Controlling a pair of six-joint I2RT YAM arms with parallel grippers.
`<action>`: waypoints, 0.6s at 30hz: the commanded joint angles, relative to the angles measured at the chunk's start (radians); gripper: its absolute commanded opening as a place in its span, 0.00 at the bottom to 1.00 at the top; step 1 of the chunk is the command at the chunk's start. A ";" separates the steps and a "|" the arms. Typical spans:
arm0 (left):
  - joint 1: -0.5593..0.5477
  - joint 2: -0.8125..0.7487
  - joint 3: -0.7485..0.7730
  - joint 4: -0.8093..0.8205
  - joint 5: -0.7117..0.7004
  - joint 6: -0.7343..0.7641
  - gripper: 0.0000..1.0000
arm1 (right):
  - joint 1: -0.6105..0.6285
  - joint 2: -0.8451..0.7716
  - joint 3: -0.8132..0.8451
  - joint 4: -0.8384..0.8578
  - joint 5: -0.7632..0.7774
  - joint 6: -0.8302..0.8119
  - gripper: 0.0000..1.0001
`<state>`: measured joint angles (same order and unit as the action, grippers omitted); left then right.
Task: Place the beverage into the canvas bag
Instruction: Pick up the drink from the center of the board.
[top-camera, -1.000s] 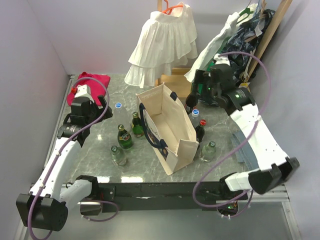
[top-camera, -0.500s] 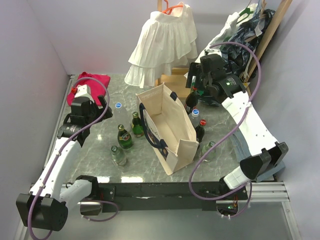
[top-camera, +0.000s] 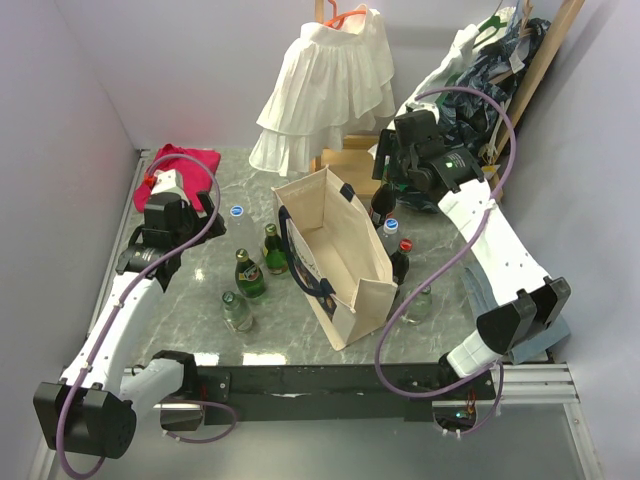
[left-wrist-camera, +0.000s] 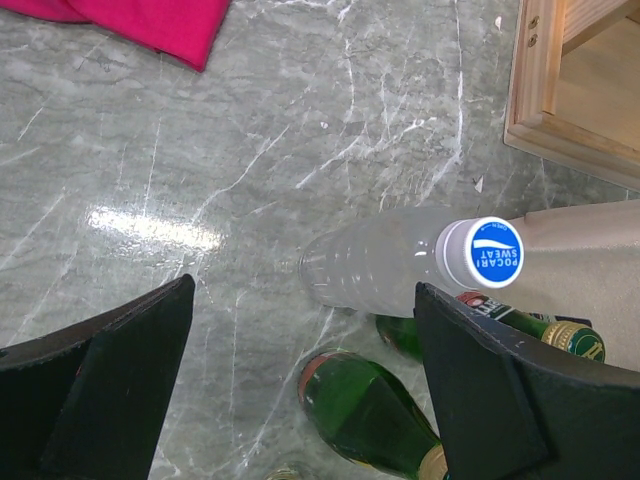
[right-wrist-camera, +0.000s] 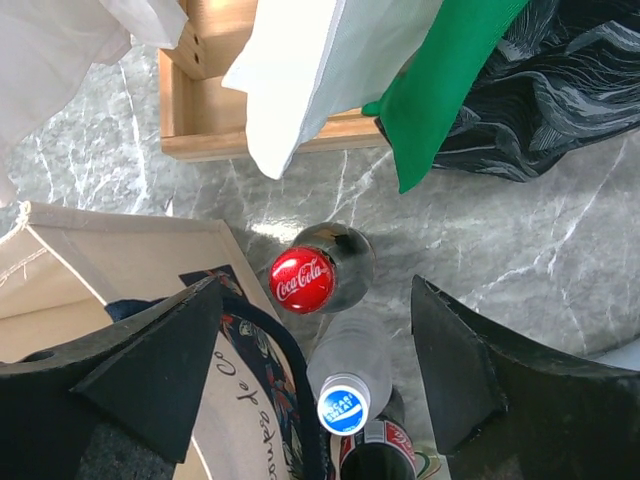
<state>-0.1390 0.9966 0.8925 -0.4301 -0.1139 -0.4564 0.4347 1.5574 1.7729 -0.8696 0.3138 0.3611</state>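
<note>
The cream canvas bag (top-camera: 335, 262) with navy handles stands open mid-table. My right gripper (top-camera: 386, 172) hovers open above the bottles at the bag's far right side. In the right wrist view my right gripper (right-wrist-camera: 315, 350) is spread wide over a red-capped cola bottle (right-wrist-camera: 304, 279), a blue-capped clear bottle (right-wrist-camera: 343, 408) and a dark bottle (right-wrist-camera: 378, 452), beside the bag's edge (right-wrist-camera: 120, 250). My left gripper (top-camera: 203, 206) is open and empty at the far left. In its wrist view my left gripper (left-wrist-camera: 300, 400) is above a blue-capped clear bottle (left-wrist-camera: 385, 268) and a green bottle (left-wrist-camera: 365, 400).
Several green bottles (top-camera: 248, 275) stand left of the bag, and a clear one (top-camera: 420, 303) at its right front. A wooden crate (top-camera: 352, 165) sits behind the bag, with a white ruffled garment (top-camera: 328, 85) hanging above. A pink cloth (top-camera: 185, 165) lies far left.
My right arm has swung left and toward the back, bringing its gripper over the bottles by the bag's far right corner. The left arm has not moved.
</note>
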 joint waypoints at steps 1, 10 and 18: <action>-0.002 -0.013 0.013 0.030 -0.007 0.016 0.96 | 0.009 0.016 0.003 0.004 0.018 0.015 0.81; -0.002 -0.019 0.020 0.021 -0.013 0.021 0.96 | 0.009 0.056 -0.004 0.017 -0.015 0.021 0.78; -0.002 -0.019 0.029 0.013 -0.020 0.021 0.97 | 0.009 0.073 -0.027 0.026 -0.012 0.019 0.76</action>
<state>-0.1390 0.9966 0.8925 -0.4316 -0.1215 -0.4530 0.4355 1.6314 1.7527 -0.8680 0.2943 0.3767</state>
